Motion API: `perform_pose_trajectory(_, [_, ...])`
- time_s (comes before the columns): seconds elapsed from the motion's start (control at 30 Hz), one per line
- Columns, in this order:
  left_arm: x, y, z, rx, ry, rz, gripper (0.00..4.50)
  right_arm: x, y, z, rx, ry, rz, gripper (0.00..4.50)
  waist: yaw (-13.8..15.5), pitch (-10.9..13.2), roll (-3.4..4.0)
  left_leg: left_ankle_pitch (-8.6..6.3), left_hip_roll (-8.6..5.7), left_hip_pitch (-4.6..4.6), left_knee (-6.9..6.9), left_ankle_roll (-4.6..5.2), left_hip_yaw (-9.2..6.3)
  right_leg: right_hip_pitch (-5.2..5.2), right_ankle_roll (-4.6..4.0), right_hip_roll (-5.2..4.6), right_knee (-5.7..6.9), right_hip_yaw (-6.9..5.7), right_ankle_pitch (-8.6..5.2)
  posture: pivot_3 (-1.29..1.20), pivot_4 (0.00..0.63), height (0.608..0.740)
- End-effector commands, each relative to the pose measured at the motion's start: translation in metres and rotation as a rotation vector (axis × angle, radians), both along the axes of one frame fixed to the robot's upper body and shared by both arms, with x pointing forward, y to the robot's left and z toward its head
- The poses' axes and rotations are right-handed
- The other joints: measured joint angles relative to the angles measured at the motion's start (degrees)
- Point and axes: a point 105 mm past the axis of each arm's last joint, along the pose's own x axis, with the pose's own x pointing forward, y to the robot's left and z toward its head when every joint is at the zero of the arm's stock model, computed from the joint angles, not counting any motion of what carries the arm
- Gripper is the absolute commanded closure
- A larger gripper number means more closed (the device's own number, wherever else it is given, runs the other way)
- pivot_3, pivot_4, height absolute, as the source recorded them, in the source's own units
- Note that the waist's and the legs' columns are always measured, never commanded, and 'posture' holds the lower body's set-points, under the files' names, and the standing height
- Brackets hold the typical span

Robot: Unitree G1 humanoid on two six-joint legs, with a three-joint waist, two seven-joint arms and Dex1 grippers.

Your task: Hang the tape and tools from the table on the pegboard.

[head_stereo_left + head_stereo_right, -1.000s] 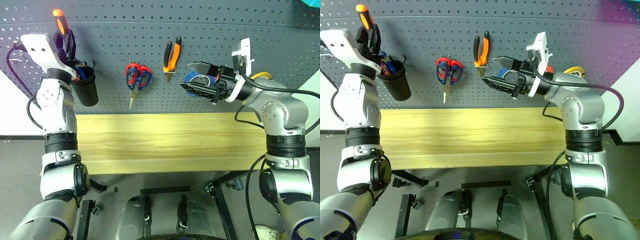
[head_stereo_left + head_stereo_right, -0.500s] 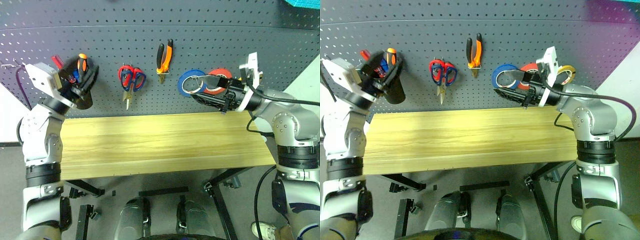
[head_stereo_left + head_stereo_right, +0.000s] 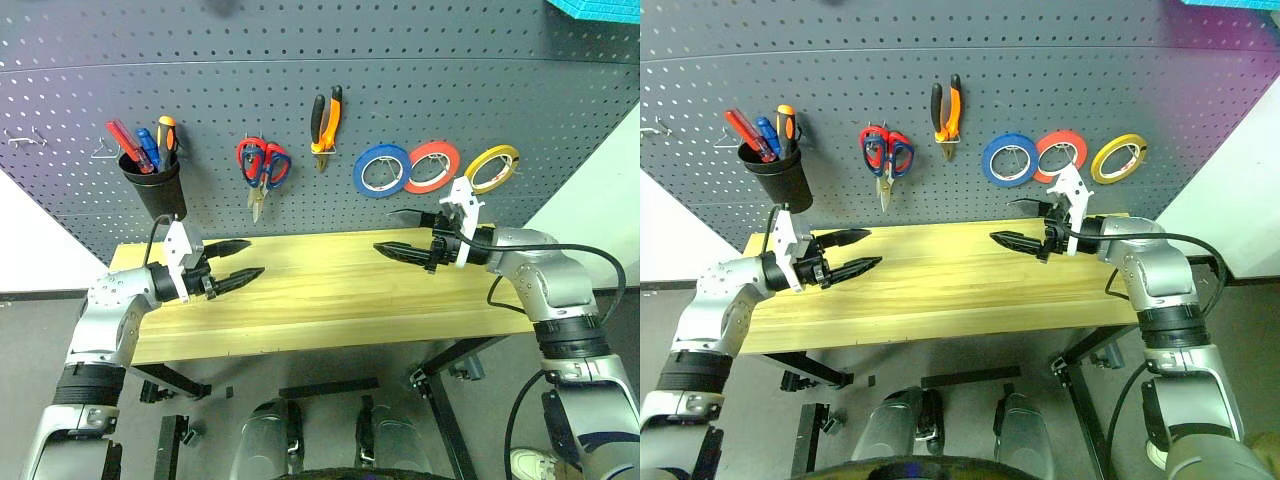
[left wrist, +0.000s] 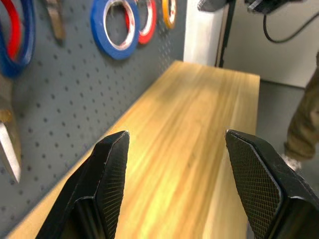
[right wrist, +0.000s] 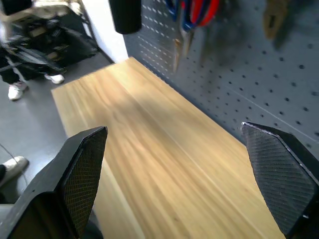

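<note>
L gripper (image 3: 238, 261) hovers low over the table (image 3: 330, 300), fingers spread, nothing in them. R gripper (image 3: 397, 232) same: jaws wide, empty, above the wood near the pegboard (image 3: 400, 110). Tape (image 3: 381, 170) hangs on the board beside a red-orange roll (image 3: 432, 166) and yellow roll (image 3: 491, 167). Flat blue ring, whitish core; prob. light, stiff, slick outside, so pinch through the rim. Pliers (image 3: 326, 118) and scissors (image 3: 262, 165) hang on hooks; screwdriver (image 3: 166, 135) stands in the black cup (image 3: 152, 188). Orange-black grips look rubbery; take tools by the handles.
</note>
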Motion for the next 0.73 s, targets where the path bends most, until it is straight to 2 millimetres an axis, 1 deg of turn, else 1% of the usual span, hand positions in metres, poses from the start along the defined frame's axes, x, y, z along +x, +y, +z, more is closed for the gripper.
perform_pose_trajectory(0.03, [-0.005,0.0,0.002,0.006,-0.026,-0.001,1.31,0.001,0.007,0.014,0.012,-0.073,0.036,0.0,0.02,-0.01,0.02,-0.04,0.01,0.0,0.01,0.06,0.0,-0.01,-0.01,0.0,0.0,0.0,-0.01,0.1,0.053,0.74])
perform_pose_trajectory(0.1, [-0.008,-0.001,0.001,0.005,-0.022,0.001,1.31,0.0,0.008,0.015,0.015,-0.075,0.043,0.0,0.05,-0.01,0.01,-0.07,0.01,0.01,0.02,0.12,-0.01,-0.16,-0.07,-0.02,-0.01,0.01,-0.04,0.1,0.056,0.74])
perform_pose_trajectory(0.37, [-0.008,-0.001,0.002,-0.008,-0.005,0.023,1.31,0.0,0.011,0.016,0.018,-0.064,0.051,0.0,0.18,-0.04,0.03,-0.12,-0.01,0.01,0.03,0.2,-0.02,-0.16,-0.15,-0.05,0.0,0.01,-0.08,0.11,0.051,0.74])
perform_pose_trajectory(0.6, [-0.007,-0.002,0.004,-0.014,-0.006,0.036,1.31,0.006,0.009,0.021,0.018,-0.074,0.029,0.0,0.19,-0.05,0.05,-0.12,-0.01,0.01,0.04,0.19,-0.02,-0.16,-0.14,-0.05,0.02,0.01,-0.08,0.12,0.054,0.74])
perform_pose_trajectory(0.73, [-0.006,-0.001,0.005,-0.016,-0.01,0.038,1.31,0.014,0.002,0.035,0.077,-0.083,-0.005,0.0,0.25,-0.05,0.05,-0.12,-0.01,0.01,0.04,0.2,-0.02,-0.17,-0.14,-0.04,0.03,0.01,-0.08,0.14,0.065,0.74])
